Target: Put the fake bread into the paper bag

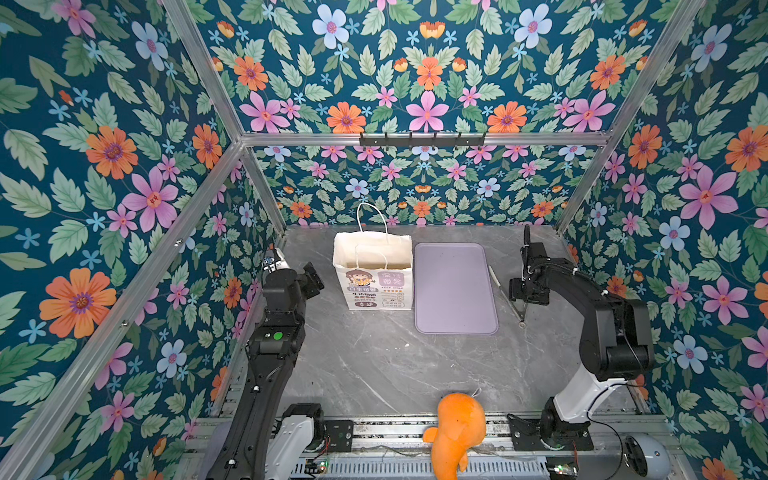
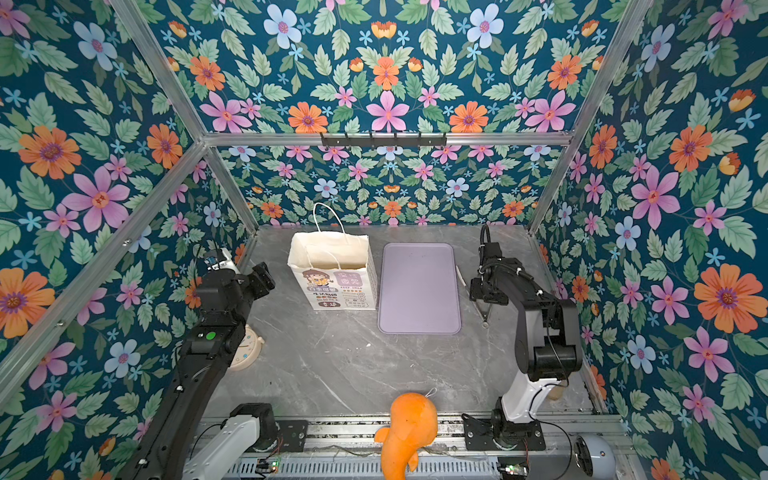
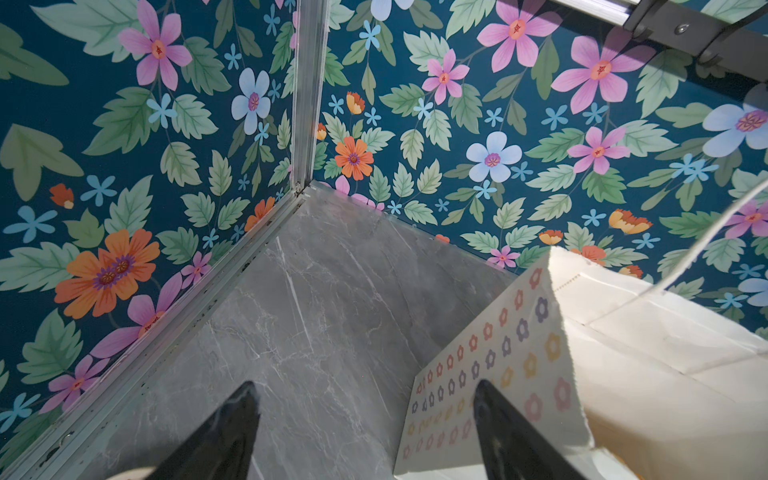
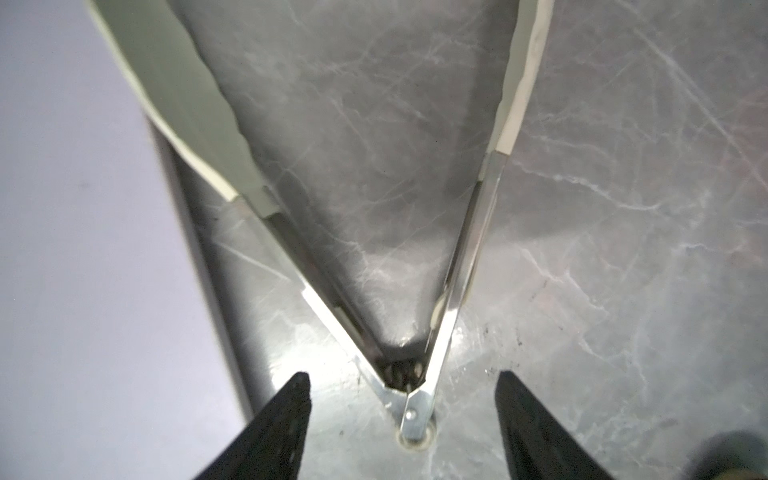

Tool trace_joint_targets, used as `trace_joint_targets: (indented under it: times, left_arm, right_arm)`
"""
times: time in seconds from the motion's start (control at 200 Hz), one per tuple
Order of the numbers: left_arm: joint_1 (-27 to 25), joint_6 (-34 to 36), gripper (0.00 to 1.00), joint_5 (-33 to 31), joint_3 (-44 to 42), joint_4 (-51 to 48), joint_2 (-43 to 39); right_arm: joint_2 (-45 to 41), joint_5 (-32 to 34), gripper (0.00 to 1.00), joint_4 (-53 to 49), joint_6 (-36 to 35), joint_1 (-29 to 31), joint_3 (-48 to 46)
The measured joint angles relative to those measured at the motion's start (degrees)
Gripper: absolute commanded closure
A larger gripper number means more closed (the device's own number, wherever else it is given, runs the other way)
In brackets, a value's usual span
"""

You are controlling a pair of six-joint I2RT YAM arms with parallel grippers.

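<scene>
The workspace is a box lined on every side with dark teal wallpaper (image 1: pixel 415 75) printed with pink, orange and pale blue flowers among green leaves. Bare aluminium framing (image 1: pixel 124 299) runs along the corners, and a black hook rail (image 1: pixel 422 140) is fixed to the crossbar on the back wall. The table (image 1: pixel 374 365) is a grey, marble-veined slab with a glossy sheen.

The paper bag (image 1: pixel 374 286) stands upright towards the back of the table, its mouth open and one cord handle raised. Just beside it, on the right in both top views, lies a flat lavender tray (image 1: pixel 455 291). The fake bread cannot be made out in any view. The bag's mouth shows pale inner walls and a tan strip low inside, too indistinct to name.

The left gripper (image 3: pixel 365 415) hangs near the bag's flower-printed side panel but apart from it. Its fingers are spread wide, with bare table and part of that panel seen between them.

The right gripper (image 4: pixel 405 386) hovers low over a pair of metal tongs (image 4: pixel 463 266) that lie on the table just right of the tray, their arms splayed in a V. Its fingers stand well apart on either side of the tongs' hinge, with a gap on each side, so it grips nothing.

An orange plush toy (image 1: pixel 457 428) sits on the front mounting rail (image 1: pixel 395 432). In a top view a cream round clock (image 2: pixel 249 353) lies under the left arm.
</scene>
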Motion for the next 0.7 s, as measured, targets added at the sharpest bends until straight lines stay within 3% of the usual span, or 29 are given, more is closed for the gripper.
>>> trace_joint_targets:
  times: [0.17,0.34,0.4,0.42,0.47,0.7]
  left_arm:
    - [0.0,1.8,0.11,-2.8,-3.9,5.9,-0.6]
    - [0.0,2.5,0.05,-7.5,-7.2,11.3,0.5]
    - [0.0,2.7,0.03,-9.5,-9.2,14.1,0.6]
    - [0.0,2.9,0.03,-10.3,-10.2,15.3,0.6]
    - [0.0,3.3,0.03,-11.9,-12.7,18.1,0.4]
    - [0.0,5.2,0.01,-19.9,-24.5,32.9,3.3]
  right_arm:
    - [-11.2,-7.0,0.26,5.7,0.8,0.0,-4.8]
    - [-23.8,-11.0,0.22,17.6,2.1,0.1,-16.4]
    - [-27.2,-11.1,0.16,22.7,2.1,0.1,-20.5]
    - [-28.3,-11.2,0.07,24.8,2.1,0.1,-21.9]
    - [-30.3,-11.2,0.01,28.9,2.5,0.1,-25.1]
    - [-31.7,-7.4,0.01,45.7,1.6,0.1,-35.5]
